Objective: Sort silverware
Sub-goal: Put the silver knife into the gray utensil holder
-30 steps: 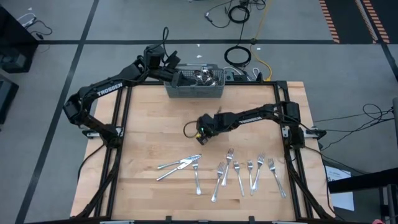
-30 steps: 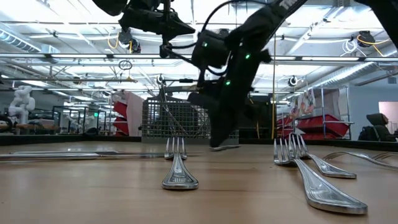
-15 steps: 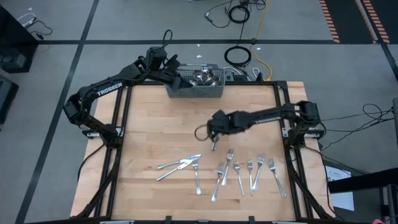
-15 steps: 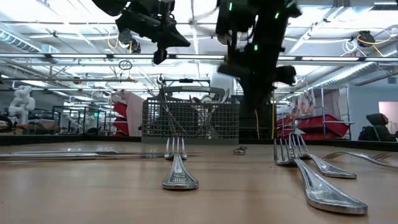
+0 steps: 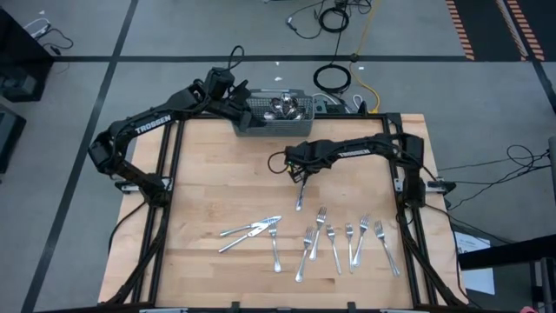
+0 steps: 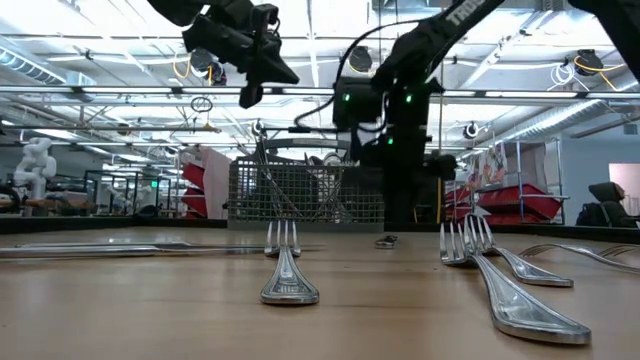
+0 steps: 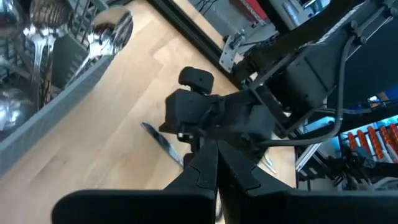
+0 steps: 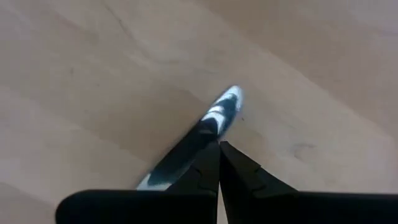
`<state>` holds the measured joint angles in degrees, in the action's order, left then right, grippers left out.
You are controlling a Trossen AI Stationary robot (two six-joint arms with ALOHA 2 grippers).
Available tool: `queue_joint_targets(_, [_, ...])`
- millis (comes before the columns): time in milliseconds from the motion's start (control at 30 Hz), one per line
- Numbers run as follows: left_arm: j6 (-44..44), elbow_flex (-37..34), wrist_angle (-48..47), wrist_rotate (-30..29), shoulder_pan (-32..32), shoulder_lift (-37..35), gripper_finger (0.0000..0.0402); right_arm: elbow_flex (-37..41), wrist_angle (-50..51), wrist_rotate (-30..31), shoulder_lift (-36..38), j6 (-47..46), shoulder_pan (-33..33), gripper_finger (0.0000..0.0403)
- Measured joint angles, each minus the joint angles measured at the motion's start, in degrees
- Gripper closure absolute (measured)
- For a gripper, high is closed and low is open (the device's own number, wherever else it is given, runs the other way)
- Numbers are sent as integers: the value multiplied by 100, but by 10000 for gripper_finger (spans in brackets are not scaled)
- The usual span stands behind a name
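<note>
Currently the right claw (image 5: 301, 176), pinched shut on a knife (image 5: 301, 196) above mid-bench, could let that thin blade twist and slip free, while the left claw (image 5: 246, 96), closed empty, hovers over the basket (image 5: 274, 126) at the far edge.

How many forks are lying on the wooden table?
7: one shiny metal fork beside the knives at left, six forks clustered to its right. The grey wire-mesh basket may hide more.
</note>
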<state>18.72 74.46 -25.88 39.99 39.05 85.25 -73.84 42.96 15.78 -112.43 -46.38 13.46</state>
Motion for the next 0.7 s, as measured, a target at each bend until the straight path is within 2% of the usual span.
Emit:
queue_joint_targets(233, [-20, 0, -90, 10, -2, 0, 396, 2, -216, -66, -160, -29, 8, 403])
queue_joint_targets(433, [-124, 0, -88, 24, -2, 0, 396, 2, -901, -385, -166, 484, 8, 403])
queue_joint_targets(567, [-129, 0, -88, 26, -2, 0, 396, -18, -978, -383, -157, 433, -46, 403])
queue_joint_targets(700, [-262, 0, -115, 26, -2, 0, 396, -488, -1230, -377, -121, 1108, -209, 403])
